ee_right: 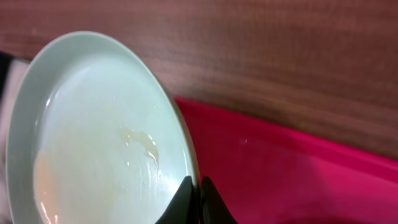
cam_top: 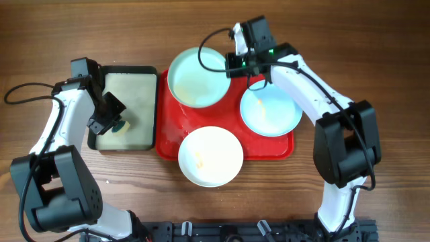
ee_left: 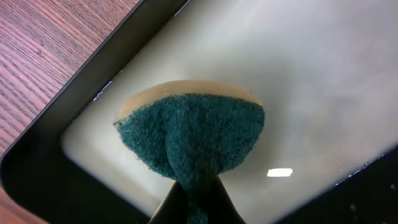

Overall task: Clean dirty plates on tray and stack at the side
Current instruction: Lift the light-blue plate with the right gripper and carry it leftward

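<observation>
One turquoise plate [cam_top: 198, 77], smeared inside, has its rim clenched between the right fingers [ee_right: 194, 198] at the edge of the red tray [cam_top: 269, 150]; a second turquoise plate [cam_top: 271, 111] and a white plate [cam_top: 210, 156] lie near them. The left fingers [ee_left: 189, 205] grasp a green sponge [ee_left: 193, 140] over the black tray [ee_left: 37, 168]. Step in hand looks like lifting the plate; next the sponge must reach the held plate

Dark brown wood-grain table [cam_top: 376, 40] under even light
</observation>
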`<action>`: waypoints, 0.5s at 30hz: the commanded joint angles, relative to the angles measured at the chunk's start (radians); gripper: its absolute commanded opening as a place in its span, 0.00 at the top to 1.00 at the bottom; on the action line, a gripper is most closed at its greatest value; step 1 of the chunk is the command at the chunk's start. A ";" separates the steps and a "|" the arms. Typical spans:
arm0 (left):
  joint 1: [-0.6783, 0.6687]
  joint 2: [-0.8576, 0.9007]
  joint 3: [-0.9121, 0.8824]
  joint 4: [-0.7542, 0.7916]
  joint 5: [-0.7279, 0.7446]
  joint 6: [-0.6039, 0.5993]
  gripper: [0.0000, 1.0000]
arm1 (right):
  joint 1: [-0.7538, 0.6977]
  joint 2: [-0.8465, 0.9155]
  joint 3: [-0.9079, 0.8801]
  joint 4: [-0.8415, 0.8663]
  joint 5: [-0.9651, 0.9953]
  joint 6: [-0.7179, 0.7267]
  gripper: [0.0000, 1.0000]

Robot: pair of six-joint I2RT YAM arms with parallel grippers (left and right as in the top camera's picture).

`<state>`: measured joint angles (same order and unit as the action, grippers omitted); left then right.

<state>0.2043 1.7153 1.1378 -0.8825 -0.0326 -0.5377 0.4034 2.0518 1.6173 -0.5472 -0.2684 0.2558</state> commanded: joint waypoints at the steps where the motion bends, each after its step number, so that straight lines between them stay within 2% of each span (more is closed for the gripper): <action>1: 0.005 -0.025 -0.008 -0.001 -0.010 -0.021 0.96 | 0.011 0.013 0.095 -0.021 0.019 -0.017 0.96; 6: 0.005 -0.025 -0.008 -0.001 -0.032 -0.021 0.96 | 0.069 0.013 0.099 0.054 0.088 -0.009 0.96; 15: 0.005 -0.025 -0.008 -0.023 -0.048 -0.017 0.96 | 0.253 0.052 0.098 0.238 0.337 -0.020 0.96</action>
<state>0.2043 1.7153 1.1378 -0.8982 -0.0448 -0.5377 0.6159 2.0628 1.6924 -0.3458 -0.0437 0.2558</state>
